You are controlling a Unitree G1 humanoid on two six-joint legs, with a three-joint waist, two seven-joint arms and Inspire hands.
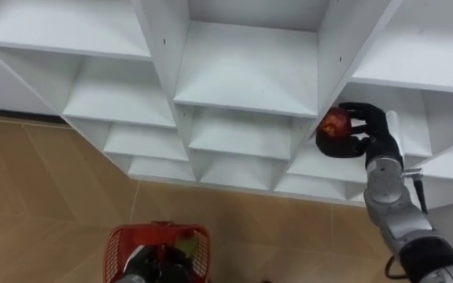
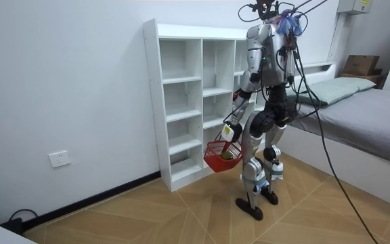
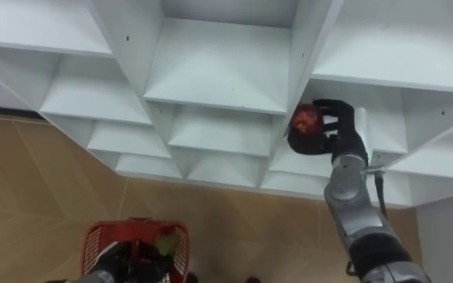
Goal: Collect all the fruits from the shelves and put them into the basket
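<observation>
One arm reaches up and forward: the black right hand (image 1: 370, 132) is curled round a round red apple (image 1: 336, 122) at the mouth of a white wooden closet (image 1: 242, 79) compartment. Which way the apple's stem points cannot be told. The left hand (image 2: 228, 130) grips the handle of a red plastic basket (image 1: 116, 237), which hangs low in the room view. The eye views look into it and show something green (image 3: 163, 240).

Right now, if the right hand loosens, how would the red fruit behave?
The red fruit looks round, and it would likely drop towards the floor. It seems rigid and light: the right hand's curled fingers alone hold it up.
</observation>
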